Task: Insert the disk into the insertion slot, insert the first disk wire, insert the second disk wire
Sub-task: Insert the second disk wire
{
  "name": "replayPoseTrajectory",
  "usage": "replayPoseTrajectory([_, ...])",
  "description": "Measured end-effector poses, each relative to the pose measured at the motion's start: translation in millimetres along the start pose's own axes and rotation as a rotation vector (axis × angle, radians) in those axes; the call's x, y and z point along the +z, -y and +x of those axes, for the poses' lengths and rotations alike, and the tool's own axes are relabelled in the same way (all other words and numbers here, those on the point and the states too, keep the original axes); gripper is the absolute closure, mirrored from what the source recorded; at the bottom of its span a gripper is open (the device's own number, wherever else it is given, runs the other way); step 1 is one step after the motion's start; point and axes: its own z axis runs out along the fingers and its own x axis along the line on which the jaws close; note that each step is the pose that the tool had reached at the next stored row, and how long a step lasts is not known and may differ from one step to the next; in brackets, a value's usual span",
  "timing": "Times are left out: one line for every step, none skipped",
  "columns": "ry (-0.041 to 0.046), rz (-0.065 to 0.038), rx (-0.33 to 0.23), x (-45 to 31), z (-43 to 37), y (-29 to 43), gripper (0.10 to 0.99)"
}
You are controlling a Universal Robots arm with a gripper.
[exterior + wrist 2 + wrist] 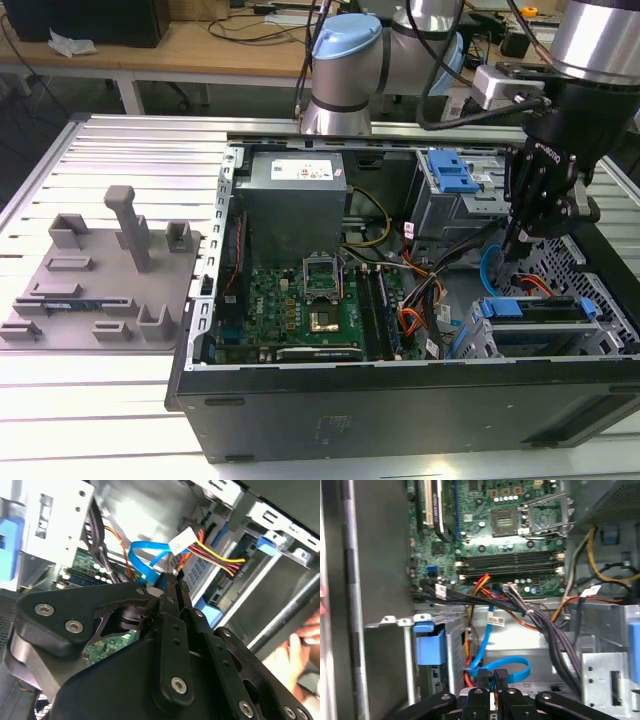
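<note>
a ribbed aluminium table [130, 150] carries an open black computer case [400, 400], with wooden benches behind it and a grey fixture plate [95, 280] lying on the exterior view's left of the case. inside the case sit the green motherboard [300, 300], a grey power supply [295, 200], and, at the far side, a grey cage with a blue latch [450, 175]. the disk [535, 320] with its blue carrier already lies in the slot [590, 290], the perforated cage at the near corner on the exterior view's right. the arm [380, 50] reaches down into the case just above that cage. the gripper [515, 245] has its two slim black fingers [175, 595] drawn together, nearly touching, and between their tips they pinch the end connector of the blue wire [142, 562]. in the first wrist view the gripper [496, 680] meets this wire [505, 667] where it loops flat, one strand running up toward the motherboard [510, 530]. in the second wrist view the wire arcs away from the fingertips to a white label tag beside red, yellow and black leads [210, 550], which hang just by the disk's blue carrier [210, 597]. whether the connector touches the disk's port cannot be told. a bundle of grey cables [555, 635] crosses near the loop, and a person's hand [300, 650] shows at the edge of the second wrist view, outside the case.
</note>
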Motion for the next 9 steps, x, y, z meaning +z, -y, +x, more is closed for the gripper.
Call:
replayPoseTrajectory([0.0199, -0.001, 0.000, 0.3, 2.0, 1.5, 0.925])
replayPoseTrajectory([0.0392, -0.002, 0.000, 0.6, 4.5, 3.3, 0.925])
replayPoseTrajectory([0.0591, -0.003, -0.001, 1.1, 7.5, 5.1, 0.925])
replayPoseTrajectory([0.0665, -0.004, -0.001, 1.3, 9.7, 5.6, 0.925])
replayPoseTrajectory([0.0723, -0.004, -0.001, 1.7, 13.5, 6.0, 0.925])
replayPoseTrajectory([0.0757, -0.005, 0.000, 2.0, 15.5, 6.2, 0.925])
replayPoseTrajectory([0.0794, -0.005, -0.001, 2.3, 17.7, 6.4, 0.925])
replayPoseTrajectory([0.0858, -0.005, 0.000, 2.7, 20.4, 6.6, 0.925])
replayPoseTrajectory([0.0952, -0.006, -0.001, 2.9, 22.5, 6.8, 0.925])
